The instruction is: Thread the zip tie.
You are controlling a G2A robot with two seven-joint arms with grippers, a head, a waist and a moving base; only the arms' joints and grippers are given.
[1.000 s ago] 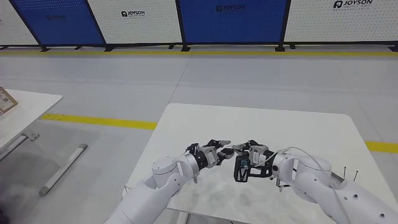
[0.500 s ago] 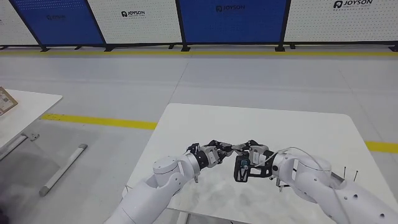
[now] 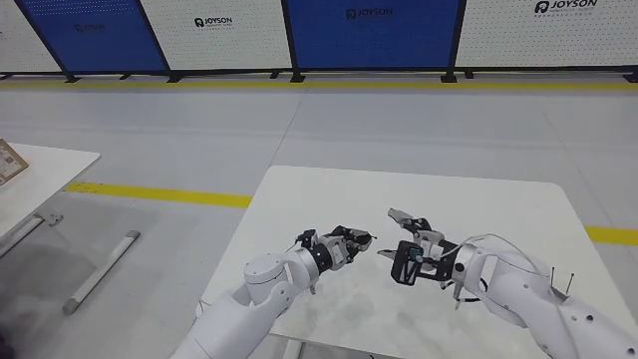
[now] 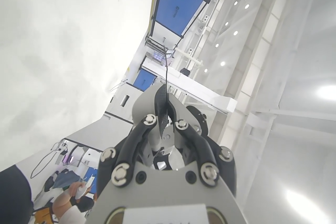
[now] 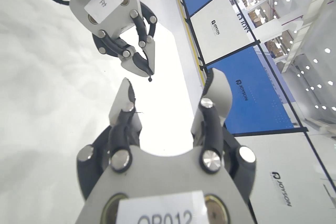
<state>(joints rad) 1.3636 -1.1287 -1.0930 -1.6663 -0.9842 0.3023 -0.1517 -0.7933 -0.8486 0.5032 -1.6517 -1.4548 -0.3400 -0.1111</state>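
Here, both arms hang low over the near half of the white counter (image 3: 449, 194), with their grippers facing each other a little apart. The left gripper (image 3: 361, 241) is pressed together on the zip tie (image 4: 166, 70). In the left wrist view the thin black strip runs up between the dark pads (image 4: 160, 104) and sticks out well past the tips. It is straight, slightly slanted and free in the air.

In the right wrist view the same gripper shows farther off, closed to a point, with a small black end of the zip tie (image 5: 150, 79) poking out just beyond it. That end points toward the right gripper (image 3: 411, 224) and sits near one of its fingertips (image 5: 123, 93) without touching it. I cannot tell whether this end is the head or the tail.

The right gripper is spread wide and holds nothing. In its own wrist view the two fingers stand far apart, one on either side of the gap that faces the left gripper.

Beyond the counter is a grey floor (image 3: 399, 130) with a yellow line (image 3: 159, 194), and behind that a row of blue and white panels (image 3: 374, 10). The corner of a side table (image 3: 40, 175) stands off to the left.
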